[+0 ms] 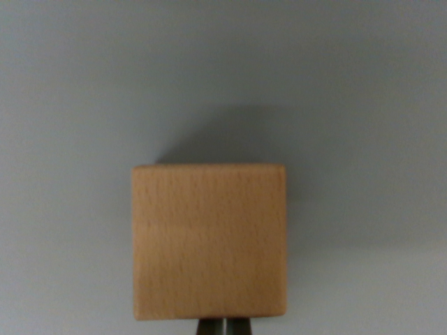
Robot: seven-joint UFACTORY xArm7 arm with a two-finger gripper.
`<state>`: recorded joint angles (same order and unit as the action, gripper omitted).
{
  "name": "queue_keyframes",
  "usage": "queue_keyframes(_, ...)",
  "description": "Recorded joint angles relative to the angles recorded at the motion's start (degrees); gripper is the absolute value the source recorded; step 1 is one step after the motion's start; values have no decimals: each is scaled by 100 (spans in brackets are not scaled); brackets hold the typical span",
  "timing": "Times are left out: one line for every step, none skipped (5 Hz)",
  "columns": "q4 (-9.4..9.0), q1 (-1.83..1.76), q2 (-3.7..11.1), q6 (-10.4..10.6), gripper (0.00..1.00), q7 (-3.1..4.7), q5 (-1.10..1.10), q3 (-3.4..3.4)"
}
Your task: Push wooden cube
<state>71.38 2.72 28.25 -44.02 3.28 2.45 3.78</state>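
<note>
A light wooden cube [209, 241] fills the lower middle of the wrist view, resting on a plain grey surface [70, 105]. Only its top face shows, and a soft shadow falls behind it. My gripper [223, 326] peeks in at the bottom edge just below the cube. Its two dark fingertips [211, 327] stand side by side with only a thin line between them, so it is shut with nothing held. The tips sit right at the cube's near bottom edge; whether they touch it is hidden.
Bare grey surface [363, 84] lies on every side of the cube. No other object or edge appears in view.
</note>
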Motion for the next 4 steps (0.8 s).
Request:
queue_keyframes(269,0,166,-104,100,0,-13,-9)
queue_keyframes(269,0,166,-104,100,0,-13,-9)
queue_keyframes(532,-1,328,-205,100,-1,-27,-18)
queue_keyframes(532,-1,328,-205,100,-1,-27,-18)
